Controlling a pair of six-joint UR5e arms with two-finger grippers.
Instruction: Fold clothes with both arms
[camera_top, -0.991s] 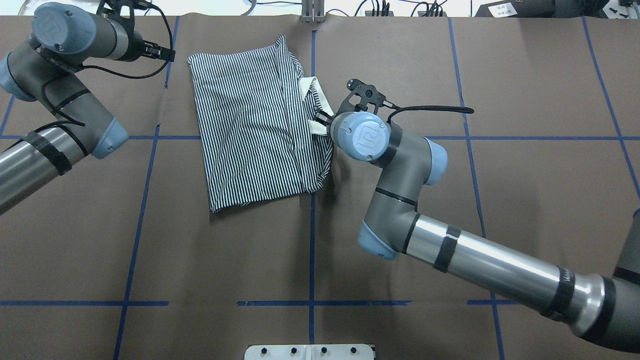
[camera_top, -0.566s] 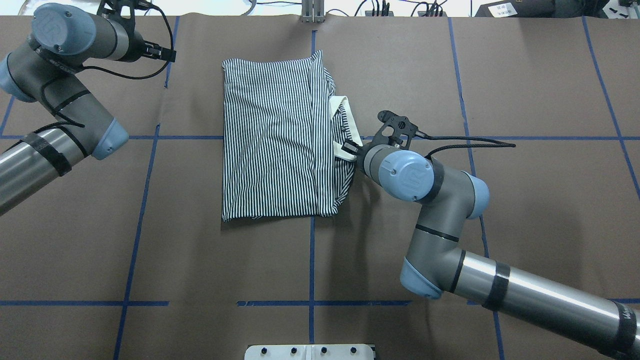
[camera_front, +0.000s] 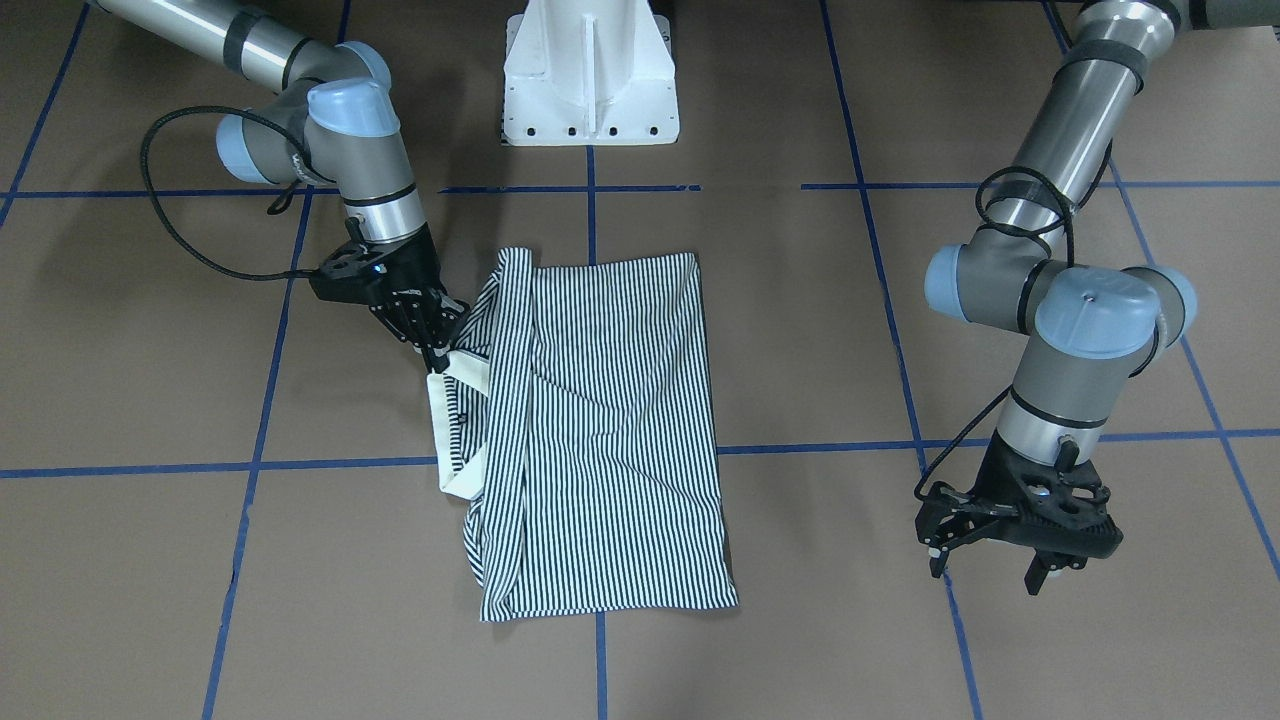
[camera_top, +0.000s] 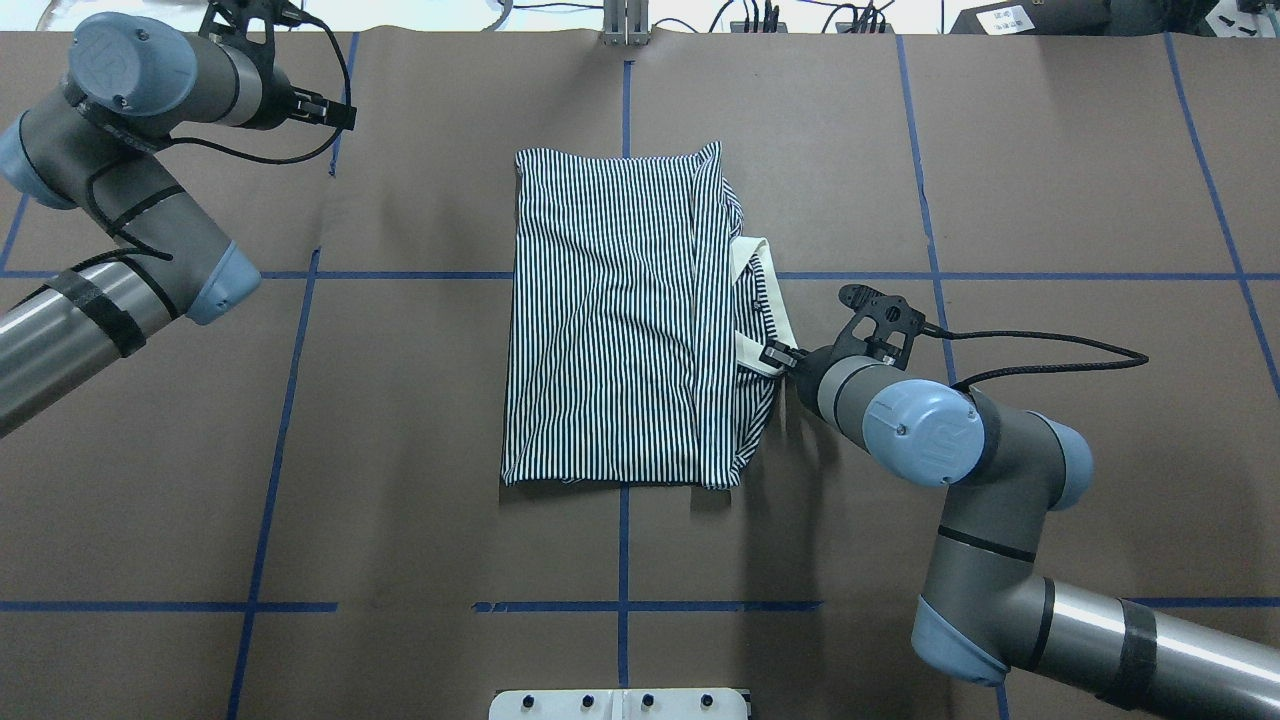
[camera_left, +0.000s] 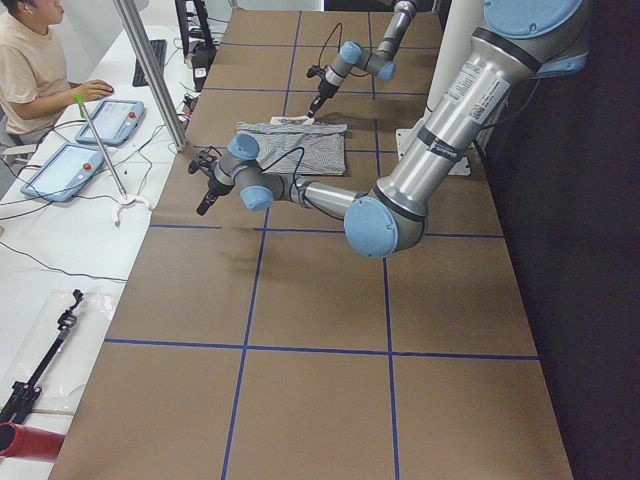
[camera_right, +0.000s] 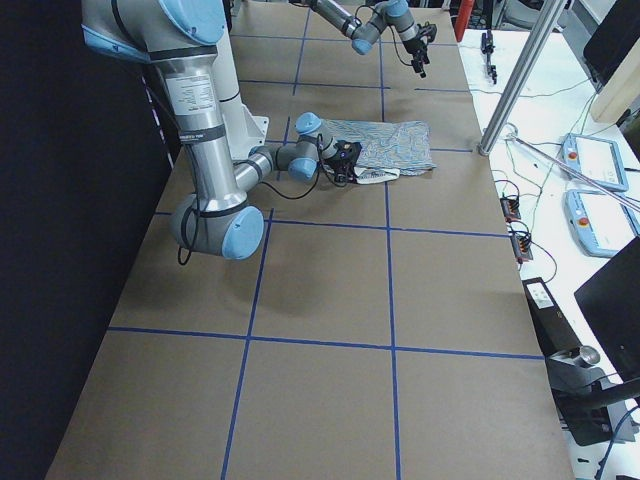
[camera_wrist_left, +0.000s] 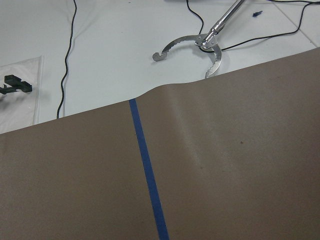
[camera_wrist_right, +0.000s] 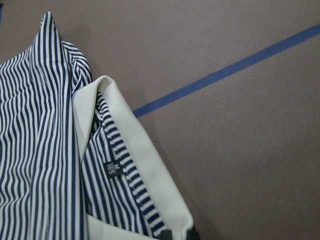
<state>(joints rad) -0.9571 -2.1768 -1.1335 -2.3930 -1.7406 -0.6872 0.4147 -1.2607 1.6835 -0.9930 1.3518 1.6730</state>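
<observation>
**Collar pinched by right gripper, left gripper idle**

The striped polo shirt (camera_top: 610, 330) is laid folded into a rough rectangle on the brown table cover (camera_top: 400, 500). It is placed straight out from the white pedestal base (camera_top: 620, 703), well apart from it and across the centre blue tape line (camera_top: 623, 560) that runs out from the base. The cream collar (camera_top: 765, 300) is seen sticking out of the fold on the robot's right side of that line. A black size tag (camera_wrist_right: 112, 168) reading M is seen inside the collar in the right wrist view.

The right gripper (camera_top: 775, 355) is placed forward of the base and to its right, low at the table. Its fingers are closed narrowly on the near corner of the collar, so the shirt is held there.

The left gripper (camera_front: 985, 572) is held far out from the base on the robot's left, near the table's far edge and well apart from the shirt. Its fingers are spread wide and nothing is held between them. Table cover, tape and the pale surface beyond the table's edge are shown by its wrist camera.
</observation>
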